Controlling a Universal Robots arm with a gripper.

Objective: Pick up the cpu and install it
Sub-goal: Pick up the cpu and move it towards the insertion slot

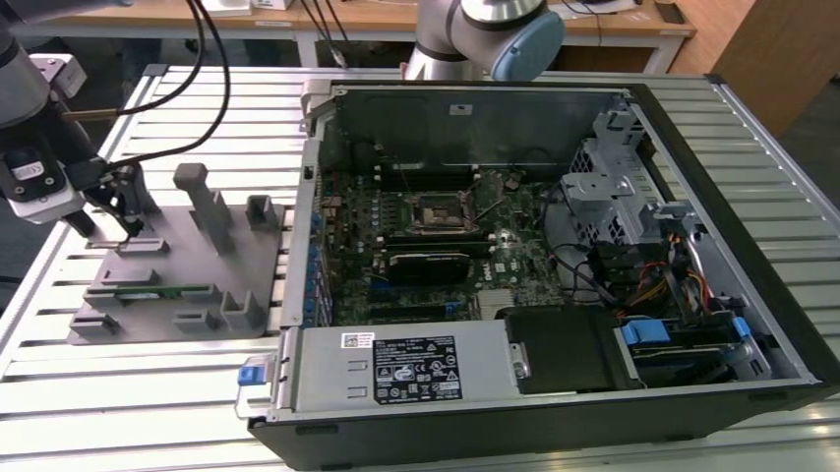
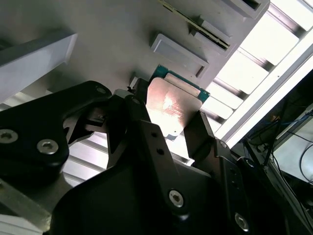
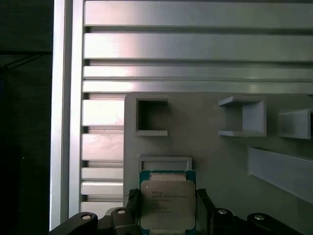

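Cpu point(image 3: 167, 203), likely light, rigid, fragile, sits clenched by opposite edges in gripper point(image 2: 168, 121); just above grey fixture point(image 3: 220, 161).

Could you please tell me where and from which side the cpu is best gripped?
Grip the cpu by two opposite thin edges, coming straight down from above: it is a flat square with its metal top facing up, so only the edges offer purchase. The gripper holds it that way in its jaws, over the grey fixture plate.
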